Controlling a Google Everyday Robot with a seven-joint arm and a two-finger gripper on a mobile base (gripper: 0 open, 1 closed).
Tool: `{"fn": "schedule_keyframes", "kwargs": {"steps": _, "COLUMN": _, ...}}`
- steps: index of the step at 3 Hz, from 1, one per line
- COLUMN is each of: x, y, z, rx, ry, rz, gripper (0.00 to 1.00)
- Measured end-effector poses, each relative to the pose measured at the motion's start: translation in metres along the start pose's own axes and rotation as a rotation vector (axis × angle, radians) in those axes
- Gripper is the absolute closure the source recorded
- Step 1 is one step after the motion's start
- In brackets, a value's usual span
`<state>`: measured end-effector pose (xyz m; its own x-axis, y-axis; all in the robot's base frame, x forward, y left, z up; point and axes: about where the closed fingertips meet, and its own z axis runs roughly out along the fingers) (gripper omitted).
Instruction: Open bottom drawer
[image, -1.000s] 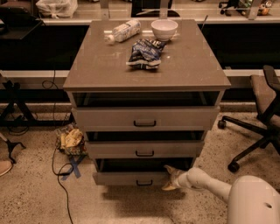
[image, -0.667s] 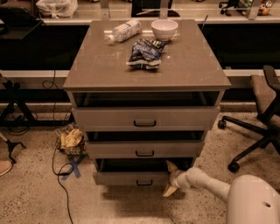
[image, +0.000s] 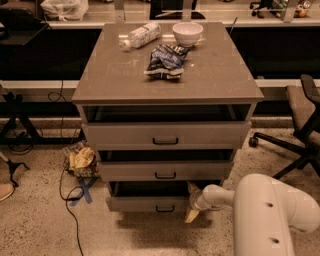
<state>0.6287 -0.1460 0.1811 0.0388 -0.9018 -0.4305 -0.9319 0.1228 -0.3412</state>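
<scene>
Little has been displaced since a second ago — the pincer (image: 192, 202) is held spread apart at the lower right of the cabinet (image: 125, 80), against the panel end of the bottom drawer (image: 145, 203), lowest there, probably to draw it outward.

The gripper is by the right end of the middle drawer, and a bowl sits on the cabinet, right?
No. The camera view shows the gripper by the right end of the bottom drawer instead. The bowl does sit on the cabinet.
</scene>
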Motion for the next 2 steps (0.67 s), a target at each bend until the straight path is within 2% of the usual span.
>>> {"fn": "schedule_keyframes", "kwargs": {"steps": 1, "x": 0.0037, "y": -0.0018, "z": 0.0002, "rx": -0.040, "ry": 0.061, "rz": 0.003, "gripper": 0.00}}
{"fn": "schedule_keyframes", "kwargs": {"steps": 2, "x": 0.0106, "y": -0.0005, "z": 0.0018, "rx": -0.085, "ry": 0.096, "rz": 0.030, "gripper": 0.26}}
